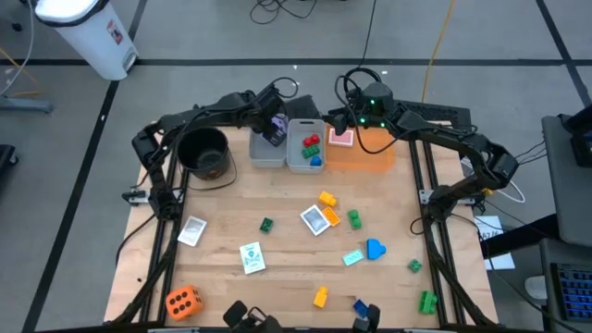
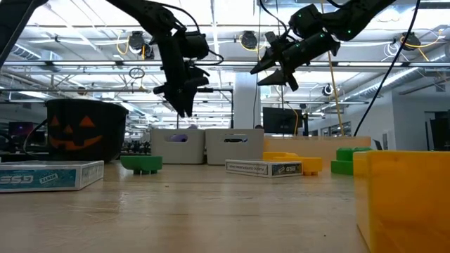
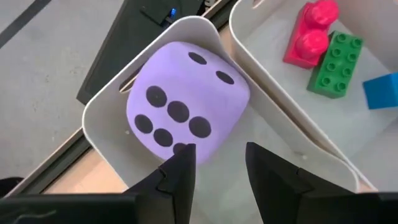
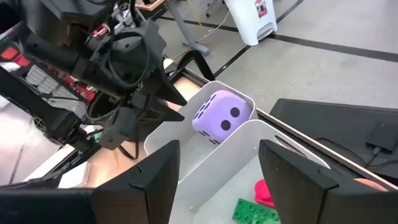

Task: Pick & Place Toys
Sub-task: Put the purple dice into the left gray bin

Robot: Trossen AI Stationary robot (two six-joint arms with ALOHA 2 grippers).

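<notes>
The left gripper (image 3: 214,165) hangs over the left grey bin (image 1: 266,153) at the far side of the table, fingers parted and empty. The purple die (image 3: 186,102) rests in that bin, just clear of the fingertips. The right gripper (image 4: 217,165) hovers above the neighbouring right bin (image 1: 306,148), jaws apart, holding nothing. That bin holds red, green and blue bricks (image 3: 329,59). Nearer, a card box (image 2: 264,167) lies flat; its label possibly reads "SE", but the print is too small to confirm. An orange die (image 1: 183,301) sits near left.
</notes>
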